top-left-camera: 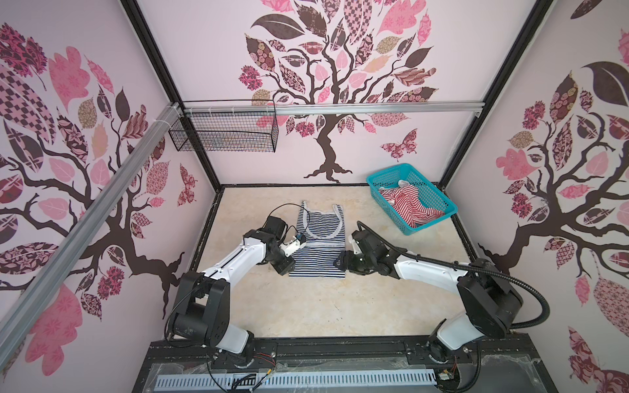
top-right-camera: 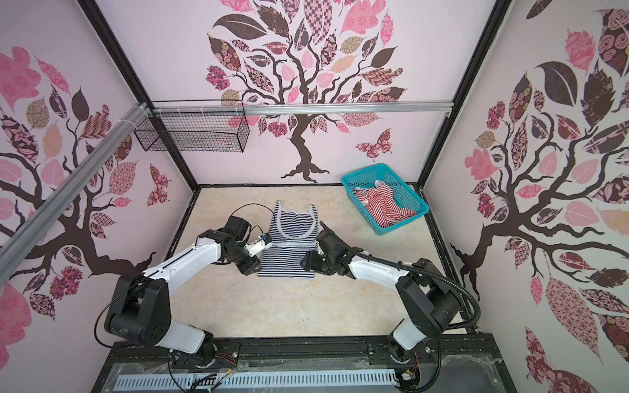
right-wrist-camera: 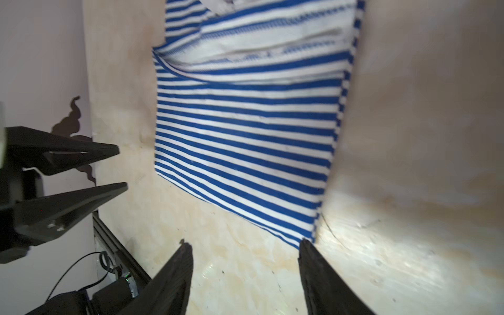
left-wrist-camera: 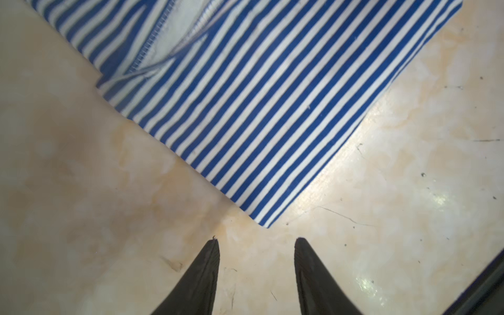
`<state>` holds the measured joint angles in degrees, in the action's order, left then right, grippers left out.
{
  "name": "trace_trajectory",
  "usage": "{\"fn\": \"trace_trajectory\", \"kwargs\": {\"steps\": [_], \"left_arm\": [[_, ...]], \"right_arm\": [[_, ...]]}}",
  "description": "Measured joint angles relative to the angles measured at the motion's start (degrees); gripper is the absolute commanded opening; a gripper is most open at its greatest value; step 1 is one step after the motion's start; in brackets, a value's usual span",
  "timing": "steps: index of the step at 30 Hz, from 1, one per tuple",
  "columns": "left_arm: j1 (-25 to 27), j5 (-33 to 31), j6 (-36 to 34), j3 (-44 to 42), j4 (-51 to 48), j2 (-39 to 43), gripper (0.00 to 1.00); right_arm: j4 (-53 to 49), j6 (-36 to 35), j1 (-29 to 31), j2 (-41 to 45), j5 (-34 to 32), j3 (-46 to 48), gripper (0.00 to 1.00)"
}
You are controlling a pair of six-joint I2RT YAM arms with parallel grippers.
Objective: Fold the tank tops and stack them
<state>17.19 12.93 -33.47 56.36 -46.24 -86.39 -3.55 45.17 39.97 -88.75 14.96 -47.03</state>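
Note:
The navy-and-white tank top (top-left-camera: 318,248) (top-right-camera: 288,250) lies flat in the middle of the table in both top views, straps toward the back wall, with a pale-edged fold line across its middle. My left gripper (top-left-camera: 286,270) (left-wrist-camera: 257,240) is open just off its near left corner, fingertips clear of the cloth. My right gripper (top-left-camera: 340,262) (right-wrist-camera: 244,244) is open at the near right corner, with one fingertip (right-wrist-camera: 306,245) at the cloth's edge and bare table between the jaws. The red-and-white tank top (top-left-camera: 410,207) (top-right-camera: 384,204) lies crumpled in the teal basket.
The teal mesh basket (top-left-camera: 429,190) (top-right-camera: 403,192) stands at the back right of the table. A black wire basket (top-left-camera: 224,132) hangs on the back wall at the left. The right wrist view shows the left gripper (right-wrist-camera: 122,167) beside the top.

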Motion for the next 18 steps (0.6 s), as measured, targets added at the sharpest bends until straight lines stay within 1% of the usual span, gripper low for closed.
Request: {"fn": "trace_trajectory", "kwargs": {"steps": [6, 10, 13, 15, 18], "left_arm": [[-0.9, 1.4, -0.1, 0.1, 0.3, -4.1, 0.49], [-3.5, 1.8, 1.3, 1.9, 0.9, -7.2, 0.50], [-5.9, 2.4, 2.7, 6.4, 1.6, -9.7, 0.50], [-7.1, 3.3, 3.5, 10.6, 2.1, -12.4, 0.50], [-8.6, 5.8, 4.2, 17.7, 2.1, -17.9, 0.50]], "right_arm": [[2.3, 2.0, -0.1, 0.3, 0.2, 5.0, 0.63], [3.5, 2.5, -0.1, 0.3, 0.0, 5.2, 0.63], [2.4, 2.2, -0.4, 0.0, -1.9, 3.5, 0.64], [1.6, 1.7, -1.1, -1.1, -2.8, 0.6, 0.64], [1.9, 0.7, -3.6, -4.4, -3.0, -4.5, 0.63]]}}
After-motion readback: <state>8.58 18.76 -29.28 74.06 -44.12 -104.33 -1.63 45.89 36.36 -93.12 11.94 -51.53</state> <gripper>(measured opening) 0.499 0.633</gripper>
